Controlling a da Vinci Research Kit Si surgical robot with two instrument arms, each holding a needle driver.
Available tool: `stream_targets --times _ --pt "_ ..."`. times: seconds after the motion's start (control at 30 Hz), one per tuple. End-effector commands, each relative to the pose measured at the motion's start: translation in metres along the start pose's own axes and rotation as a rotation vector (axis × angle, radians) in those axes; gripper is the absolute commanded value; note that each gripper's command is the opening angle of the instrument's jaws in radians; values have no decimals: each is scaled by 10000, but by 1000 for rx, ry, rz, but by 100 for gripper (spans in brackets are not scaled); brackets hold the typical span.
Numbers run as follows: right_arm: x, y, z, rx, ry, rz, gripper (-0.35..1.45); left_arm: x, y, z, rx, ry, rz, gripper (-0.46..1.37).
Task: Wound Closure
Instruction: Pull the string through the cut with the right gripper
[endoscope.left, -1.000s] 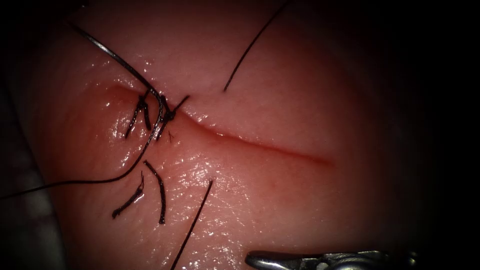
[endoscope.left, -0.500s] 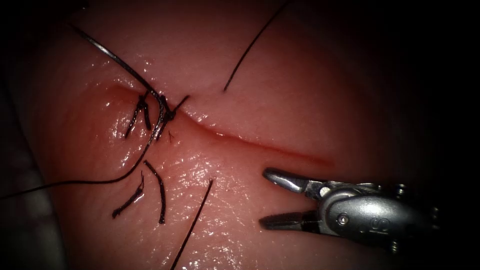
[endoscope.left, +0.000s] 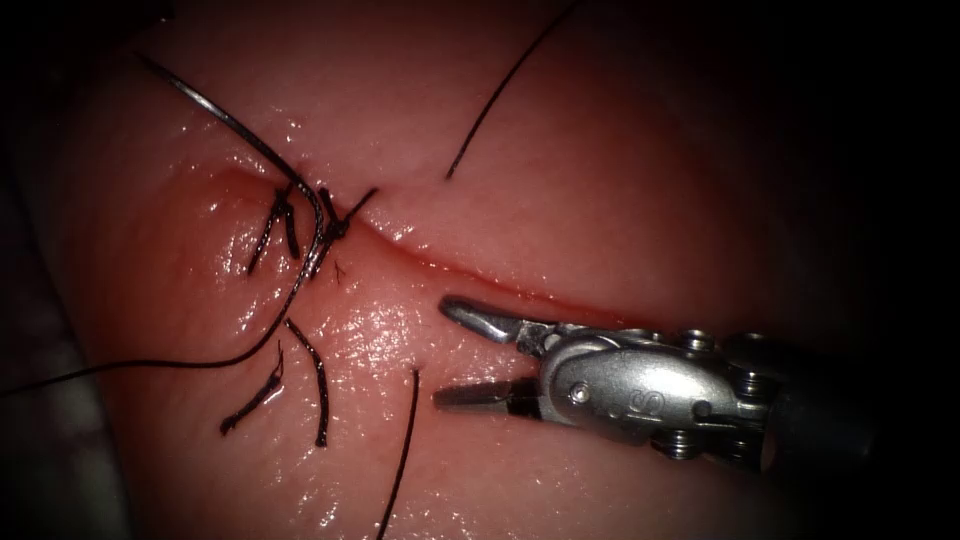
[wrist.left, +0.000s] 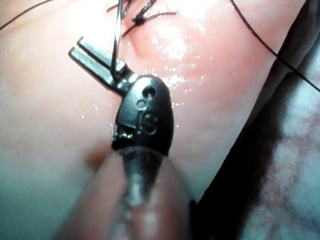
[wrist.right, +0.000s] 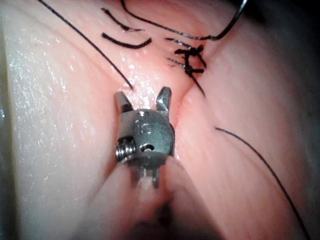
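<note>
The right tool (endoscope.left: 442, 352) has its jaws spread wide in a V and holds nothing; in the right wrist view (wrist.right: 143, 100) the two tips stand apart over bare, wet tissue (endoscope.left: 600, 150). Its upper tip lies just beside the open stretch of the cut (endoscope.left: 520, 290), to the right of the knot (endoscope.left: 335, 228), and its lower tip points at a loose strand (endoscope.left: 402, 450) that runs to the tissue's near edge. A stamped mark like an S shows on the tool's wrist body; I cannot read it surely. The left tool (wrist.left: 76, 46) has its jaws closed to a thin slit on the needle (wrist.left: 116, 45), gripped near one end, close to the hinge; its dark wrist body bears a similar single character. From there the needle (endoscope.left: 232, 118) arcs down from the tissue's far left corner to the stitched left end of the cut and curves on past the knot. Whether it pierces the tissue there cannot be told. The thread (endoscope.left: 150, 364) sweeps from it to the tissue's left edge. Short cut ends (endoscope.left: 320, 385) lie near that sweep. Another strand (endoscope.left: 500, 95) runs from the far edge down toward the cut but ends well short of it. The widest bare ground lies right of the knot, on both sides of the cut.
</note>
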Motion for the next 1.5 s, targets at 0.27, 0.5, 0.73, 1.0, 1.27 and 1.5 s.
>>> stream_targets --times 0.27,0.5,0.73,1.0,1.27,1.5 --pt "2 -11 10 12 19 7 132 -1 1 -1 0 0 2 -35" --pt "1 -17 22 16 26 19 126 -1 1 -1 0 0 2 -35" --pt "2 -19 21 81 58 26 -35 -1 1 -1 0 0 2 -35" --pt "10 -28 15 120 75 41 -35 0 0 0 0 0 1 -35" --pt "43 -52 4 179 103 31 -35 -1 -1 1 -1 0 0 -35" --pt "75 -77 6 225 126 13 -35 -1 0 1 0 0 1 -35"
